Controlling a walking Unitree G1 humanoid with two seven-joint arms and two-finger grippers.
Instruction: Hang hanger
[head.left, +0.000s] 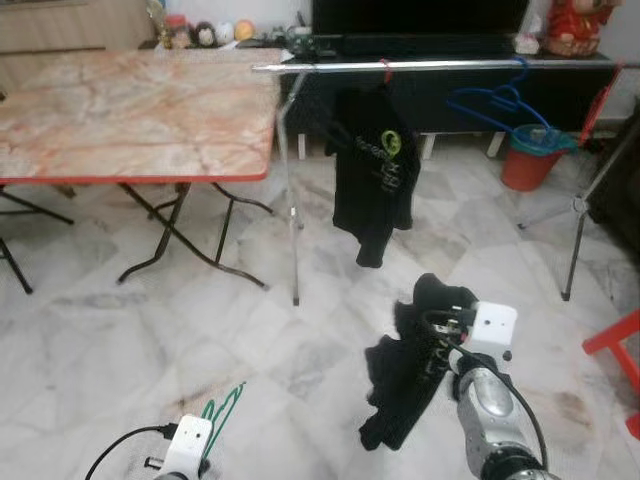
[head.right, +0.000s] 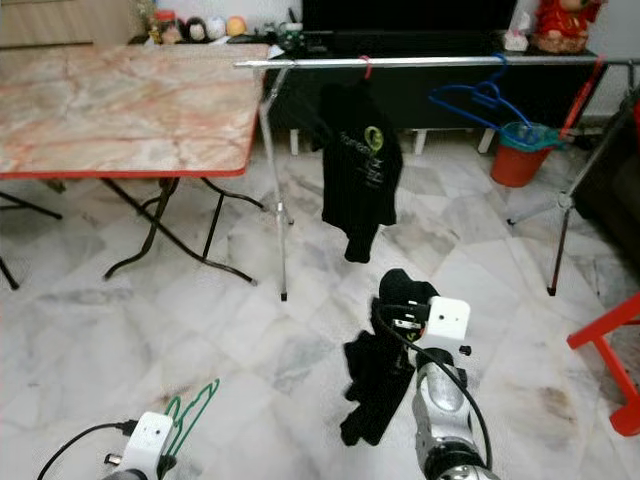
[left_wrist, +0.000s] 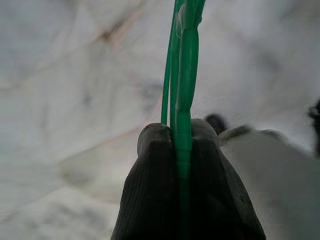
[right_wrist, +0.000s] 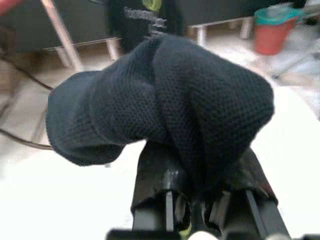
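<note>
A green wire hanger (head.left: 223, 404) sticks up from my left gripper (left_wrist: 176, 137), which is shut on it at the front left, well above the marble floor. My right gripper (head.left: 442, 322) is raised at the front right, shut on a black knitted garment (head.left: 408, 372) that drapes over its fingers and hangs down; the same garment (right_wrist: 165, 100) covers the fingertips in the right wrist view. Further ahead stands a silver clothes rail (head.left: 450, 65). A black T-shirt (head.left: 372, 170) hangs from it on a red hanger.
Blue hangers (head.left: 498, 100) hang further right on the rail, above a red bucket (head.left: 530, 160). A marble-topped folding table (head.left: 130, 110) stands at the left. A red stool (head.left: 620, 345) is at the right edge, with a dark TV cabinet (head.left: 450, 95) behind the rail.
</note>
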